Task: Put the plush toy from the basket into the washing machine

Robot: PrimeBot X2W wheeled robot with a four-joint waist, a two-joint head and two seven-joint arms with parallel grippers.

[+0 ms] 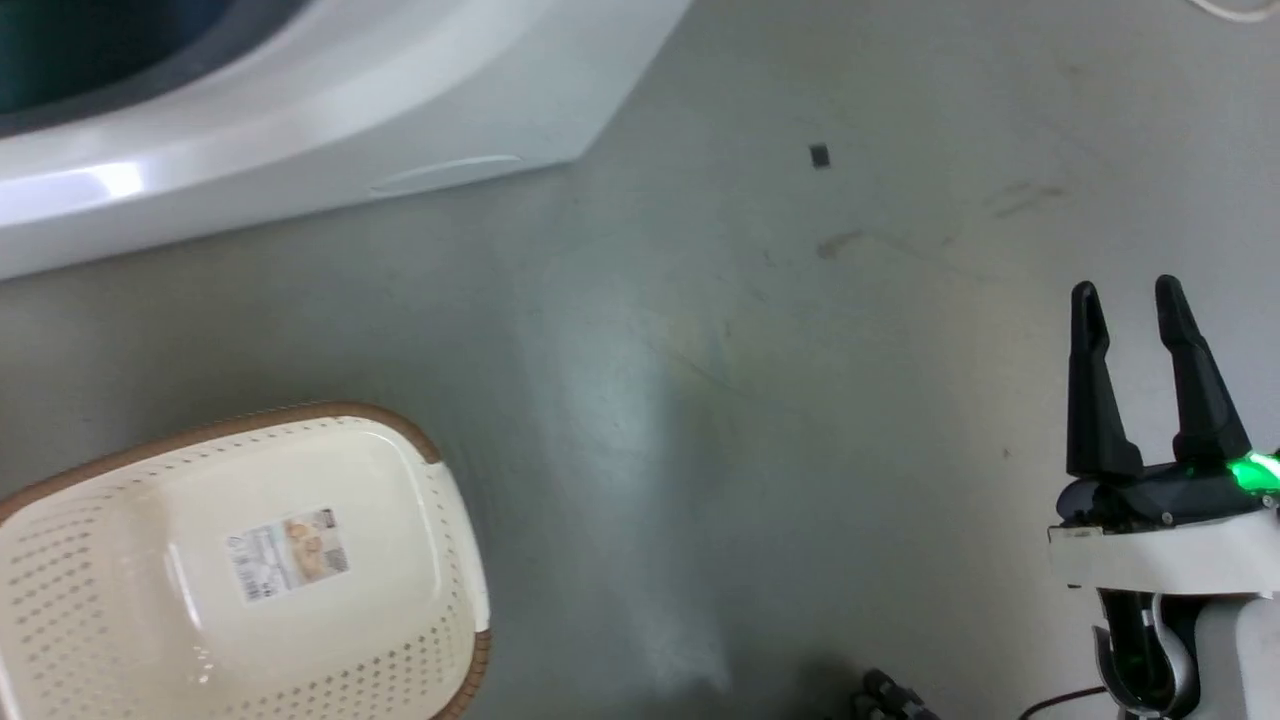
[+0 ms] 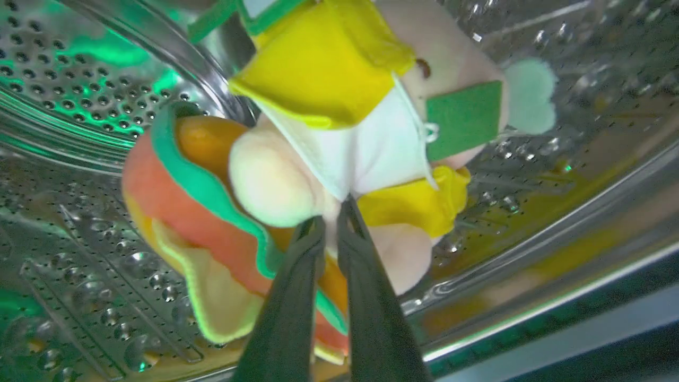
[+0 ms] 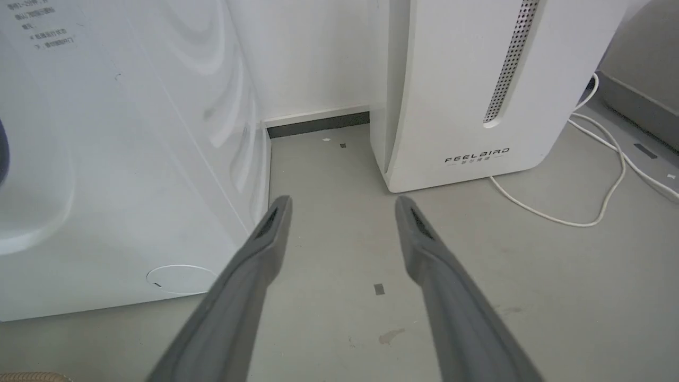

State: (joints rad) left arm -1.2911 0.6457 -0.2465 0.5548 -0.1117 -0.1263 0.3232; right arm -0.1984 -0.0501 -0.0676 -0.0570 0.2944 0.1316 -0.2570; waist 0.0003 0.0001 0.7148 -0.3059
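The left pincer [image 2: 331,218] is pressed together on the plush toy [image 2: 265,178], pinching its soft folds inside the perforated steel drum [image 2: 79,79] of the washing machine [image 1: 300,120]. The toy's green-and-white paper tag [image 2: 461,116] faces the camera; whether the toy touches the drum wall I cannot tell. The cream laundry basket [image 1: 440,600] sits on the grey floor [image 1: 750,400] near the washer's front, a sticker [image 1: 288,555] on its inner bottom. The right pincer [image 1: 1127,288] hovers spread, gripping nothing. Beyond it stand the white FEELBIRD appliance [image 3: 451,79] and a loose white cable [image 3: 610,196].
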